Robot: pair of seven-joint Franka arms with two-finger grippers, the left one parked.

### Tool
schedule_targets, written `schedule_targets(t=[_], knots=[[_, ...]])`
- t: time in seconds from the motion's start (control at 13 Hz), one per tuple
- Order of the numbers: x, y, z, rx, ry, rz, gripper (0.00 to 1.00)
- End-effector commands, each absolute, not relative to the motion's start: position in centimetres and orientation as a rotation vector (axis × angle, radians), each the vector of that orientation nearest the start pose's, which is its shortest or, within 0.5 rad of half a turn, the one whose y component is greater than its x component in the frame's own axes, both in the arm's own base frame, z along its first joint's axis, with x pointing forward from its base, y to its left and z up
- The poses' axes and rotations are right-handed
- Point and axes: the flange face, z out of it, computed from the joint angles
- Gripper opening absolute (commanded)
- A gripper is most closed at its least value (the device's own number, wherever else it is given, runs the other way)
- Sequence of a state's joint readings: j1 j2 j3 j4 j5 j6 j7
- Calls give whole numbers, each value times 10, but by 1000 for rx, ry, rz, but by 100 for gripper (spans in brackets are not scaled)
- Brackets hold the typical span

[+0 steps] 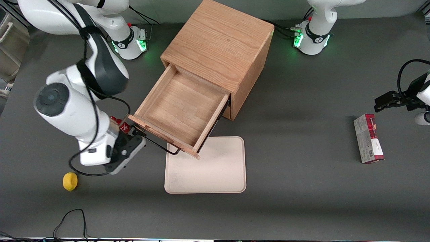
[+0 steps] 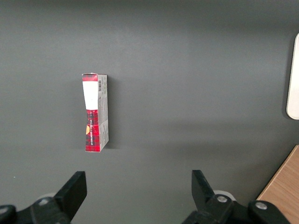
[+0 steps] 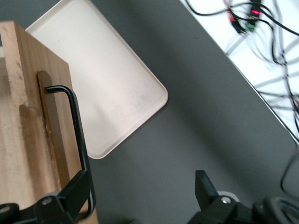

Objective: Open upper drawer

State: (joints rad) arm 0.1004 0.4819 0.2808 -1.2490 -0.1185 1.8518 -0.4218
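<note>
The upper drawer (image 1: 181,107) of the light oak cabinet (image 1: 218,43) stands pulled far out, its shallow tray body bare. Its thin black bar handle (image 1: 158,144) runs along the wood front nearest the front camera. My right gripper (image 1: 136,132) is at the end of the handle toward the working arm's end of the table. In the right wrist view the gripper (image 3: 140,189) is open; the handle (image 3: 77,126) runs right beside one finger (image 3: 74,193), and the gap holds nothing. The bottom drawer is hidden under the open one.
A cream tray (image 1: 215,171) lies on the table nearer the front camera, partly under the drawer front; it also shows in the right wrist view (image 3: 107,93). A yellow object (image 1: 70,181) and a partly hidden red object (image 1: 119,123) are near the gripper. A red box (image 1: 368,138) lies toward the parked arm's end.
</note>
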Motion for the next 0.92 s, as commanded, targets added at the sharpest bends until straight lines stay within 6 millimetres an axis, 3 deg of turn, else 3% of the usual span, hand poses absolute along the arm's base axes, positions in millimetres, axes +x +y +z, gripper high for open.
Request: schedule_targets(t=[0.0,0.15,0.31,0.54,0.62,0.85], knots=[[647,183,554,-3006,-791,-66,100],[624,161,563,-3113,-454,69,100],[601,117,572,-3166,-303,106,100],[559,68,586,-3189,-99,52,100],[551,63,589,-3189,-86,39,100],[553,58,597,-3194,-66,17,100]])
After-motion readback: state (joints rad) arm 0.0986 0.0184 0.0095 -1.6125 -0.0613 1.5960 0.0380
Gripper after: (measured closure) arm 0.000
